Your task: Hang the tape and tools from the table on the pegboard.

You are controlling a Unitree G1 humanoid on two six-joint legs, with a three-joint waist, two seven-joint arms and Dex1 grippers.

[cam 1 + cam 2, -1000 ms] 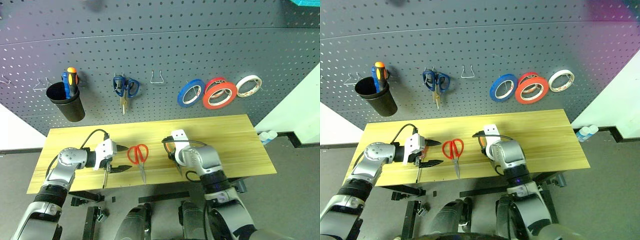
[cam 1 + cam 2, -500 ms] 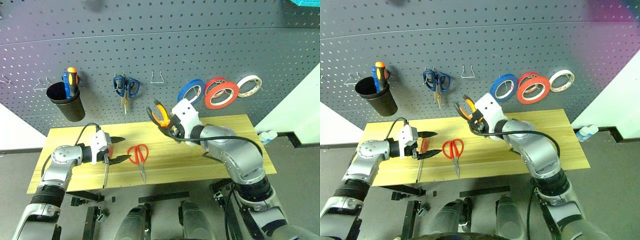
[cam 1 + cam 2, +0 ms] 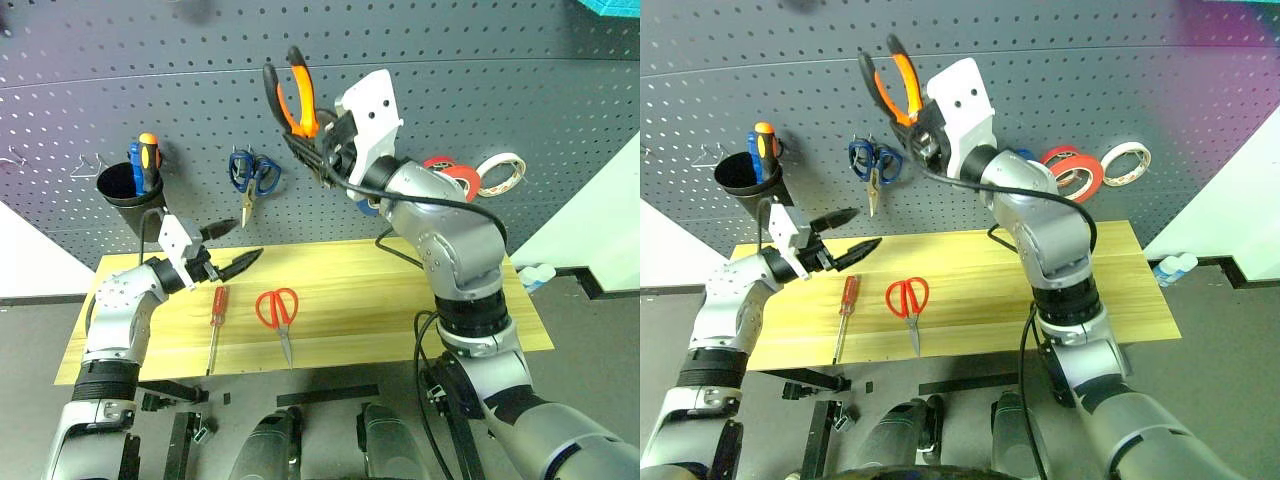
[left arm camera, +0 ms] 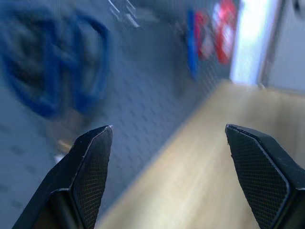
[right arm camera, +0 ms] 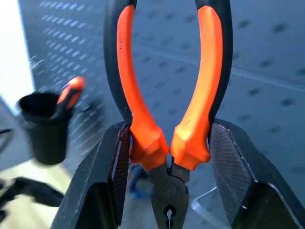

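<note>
My right gripper (image 3: 318,148) is shut on the orange-and-black-handled pliers (image 3: 296,92), gripping low on the handles (image 5: 143,143) and holding them high, handles up, in front of the dark grey pegboard (image 3: 500,90). My left gripper (image 3: 237,243) is open and empty, raised above the left part of the wooden table (image 3: 420,300), pointing toward the board. The red-handled screwdriver (image 3: 215,308) and red-handled scissors (image 3: 277,308) lie on the table below it. The large red tape (image 3: 458,178) hangs on the board, partly hidden by my right arm.
Blue-handled scissors (image 3: 252,173) hang on the board left of the pliers. A black cup (image 3: 125,188) holding blue and orange-handled screwdrivers hangs at far left. A white tape roll (image 3: 499,171) hangs at far right, with bare hooks (image 3: 85,165) at the left edge.
My right gripper has carried the pliers from the table up to the pegboard. My left gripper has risen off the table and tilted up, uncovering the red screwdriver.
</note>
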